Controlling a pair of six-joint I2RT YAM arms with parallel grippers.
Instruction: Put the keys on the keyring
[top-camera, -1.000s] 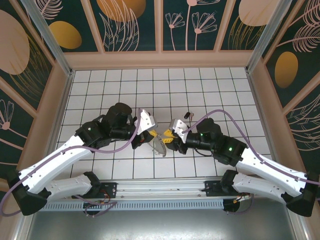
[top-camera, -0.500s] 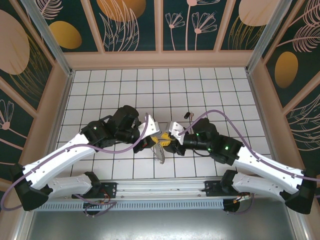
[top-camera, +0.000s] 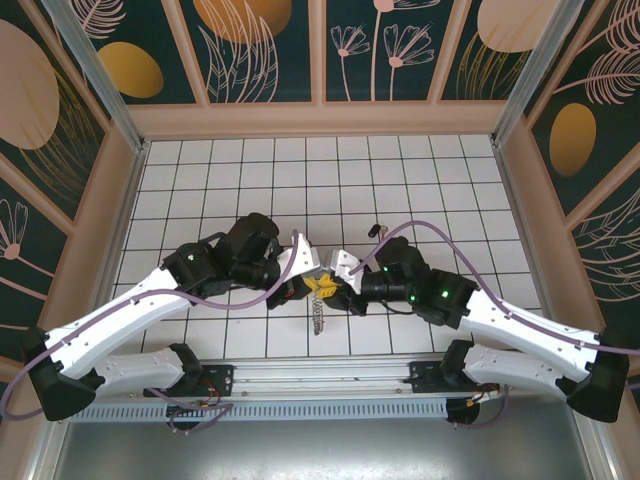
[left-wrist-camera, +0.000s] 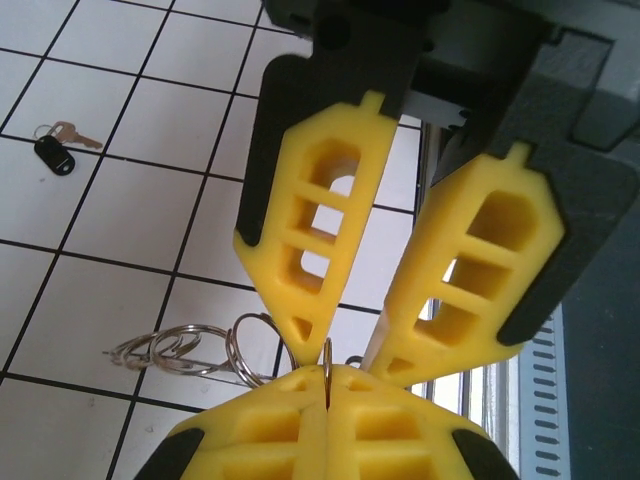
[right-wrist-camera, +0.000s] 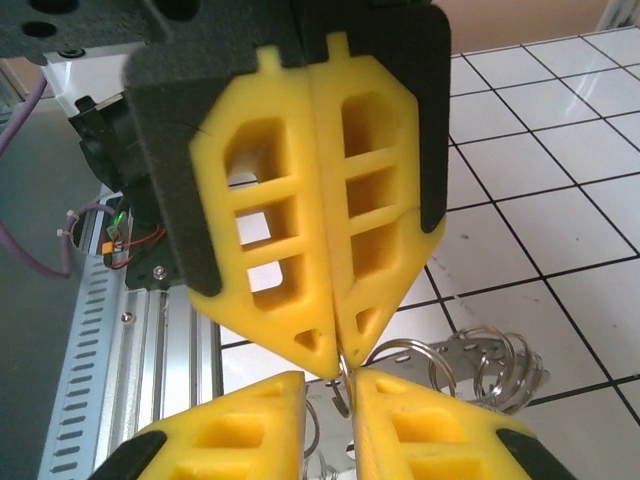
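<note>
A: What lies underneath it all?
B: A white tiled floor (top-camera: 400, 170), ruled into squares by thin black lines.
A: And around it?
B: A pale wooden skirting (top-camera: 320, 118) runs along the back and both sides. Above it stand dark teal panels (top-camera: 265, 50) with pale line-drawn flowers and leaves, and orange ovals (top-camera: 130, 68) among them.
A: Any metal?
B: A left aluminium post (top-camera: 95, 70) and a right aluminium post (top-camera: 535, 70) slant up at the back corners. At the near edge a white slotted duct (top-camera: 300, 410) runs across, with a grey metal sheet (top-camera: 300, 450) just beyond it
</note>
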